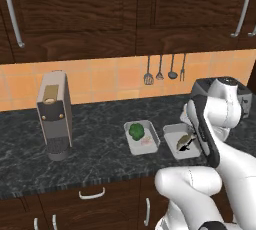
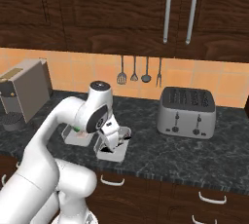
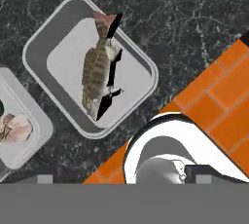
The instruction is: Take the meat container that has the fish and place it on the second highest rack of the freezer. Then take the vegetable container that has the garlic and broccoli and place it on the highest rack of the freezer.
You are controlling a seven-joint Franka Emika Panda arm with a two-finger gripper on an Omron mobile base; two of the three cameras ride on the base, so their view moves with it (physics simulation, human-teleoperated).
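Your tool [image 2: 115, 145] hangs just above the desk with its two dark fingers spread wide and nothing between them. Directly under it sits one shallow white rectangular tray [image 3: 58, 38] holding a single small olive-brown fish [image 3: 96, 72]; the fish lies diagonally in the tray, shorter than it. Just beside that tray, apart from it, you have a second white tray [image 1: 133, 145] carrying one round dark-green broccoli head [image 1: 135, 131] and one pale pinkish garlic lump [image 3: 18, 128]. Both trays rest on the black marbled stone desk [image 1: 100, 119]. Further left stands one grey boxy coffee machine [image 1: 54, 115]; to the right, one silver four-slot toaster [image 2: 186, 112]. Four dark utensils [image 2: 139, 71] hang on the orange tiled wall [image 1: 100, 81], beneath dark wooden cabinets [image 1: 75, 9].
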